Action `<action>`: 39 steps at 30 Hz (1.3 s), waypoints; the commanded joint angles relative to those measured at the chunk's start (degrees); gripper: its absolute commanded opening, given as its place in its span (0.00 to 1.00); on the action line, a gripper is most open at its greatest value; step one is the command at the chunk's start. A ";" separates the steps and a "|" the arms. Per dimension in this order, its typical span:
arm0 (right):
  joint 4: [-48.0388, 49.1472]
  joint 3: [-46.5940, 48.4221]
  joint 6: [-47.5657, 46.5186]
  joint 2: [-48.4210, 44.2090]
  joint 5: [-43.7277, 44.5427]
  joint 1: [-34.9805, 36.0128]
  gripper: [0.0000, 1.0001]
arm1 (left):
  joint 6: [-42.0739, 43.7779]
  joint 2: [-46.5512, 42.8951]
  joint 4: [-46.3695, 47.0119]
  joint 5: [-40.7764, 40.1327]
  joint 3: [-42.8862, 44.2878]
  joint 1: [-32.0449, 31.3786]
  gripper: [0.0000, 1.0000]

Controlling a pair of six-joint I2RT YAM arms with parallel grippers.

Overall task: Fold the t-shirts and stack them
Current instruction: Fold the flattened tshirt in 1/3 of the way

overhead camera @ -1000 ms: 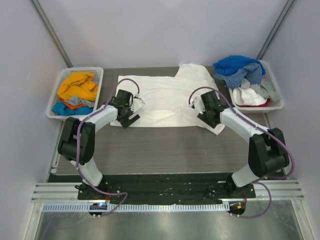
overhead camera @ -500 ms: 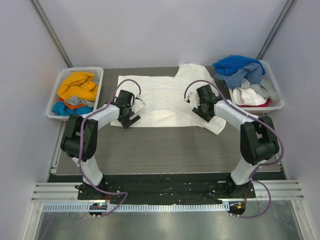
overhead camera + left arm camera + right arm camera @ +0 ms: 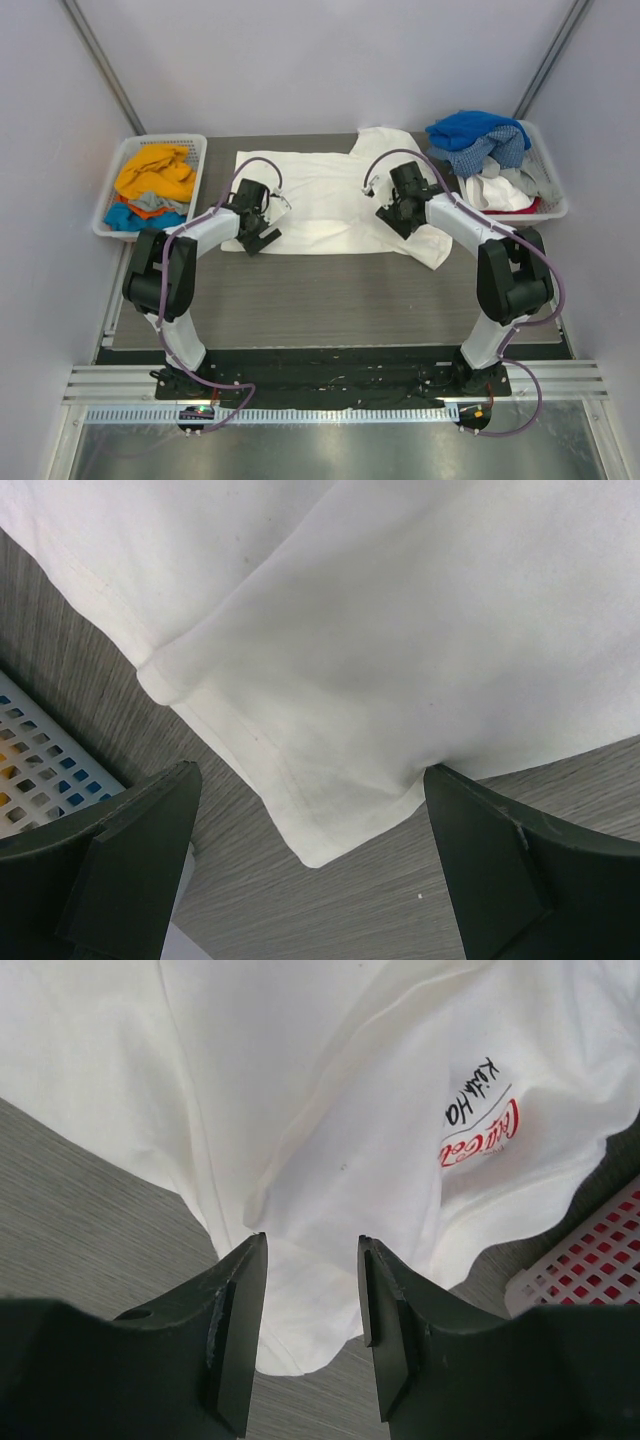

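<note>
A large white t-shirt point(image 3: 320, 190) lies spread on the dark table, one sleeve trailing to the near right. My left gripper point(image 3: 260, 238) is open over its near left corner. In the left wrist view that corner point(image 3: 320, 830) lies flat between the wide-apart fingers point(image 3: 130, 870), and nothing is held. My right gripper point(image 3: 394, 214) hovers over the shirt's right side. In the right wrist view its jaws point(image 3: 312, 1330) stand partly open above a white fold point(image 3: 300, 1330), with the red logo point(image 3: 482, 1140) beyond. More t-shirts sit in the two baskets.
A white basket point(image 3: 113, 200) at far left holds orange, grey and blue shirts. A white basket point(image 3: 555, 200) at far right holds blue, blue-checked, white and grey cloth; its corner shows in the right wrist view point(image 3: 590, 1260). Grey walls close in on the left, the right and the far side.
My right gripper has moved away from me and to the left, from the trailing sleeve onto the shirt's body. My left gripper has barely moved.
</note>
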 commanded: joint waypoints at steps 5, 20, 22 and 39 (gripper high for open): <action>-0.36 2.87 2.91 1.89 -4.68 0.25 0.46 | 1.07 1.08 1.85 -0.67 0.90 0.13 1.00; 0.08 3.05 3.08 2.86 -4.95 0.25 0.42 | 1.51 1.35 1.94 -1.19 0.64 0.22 1.00; 0.08 3.05 3.17 2.78 -5.03 0.25 0.42 | 1.69 1.26 2.03 -1.28 0.55 0.22 1.00; 0.86 2.26 1.94 3.92 -6.00 0.16 0.39 | 1.78 1.52 2.29 -1.54 0.11 0.22 1.00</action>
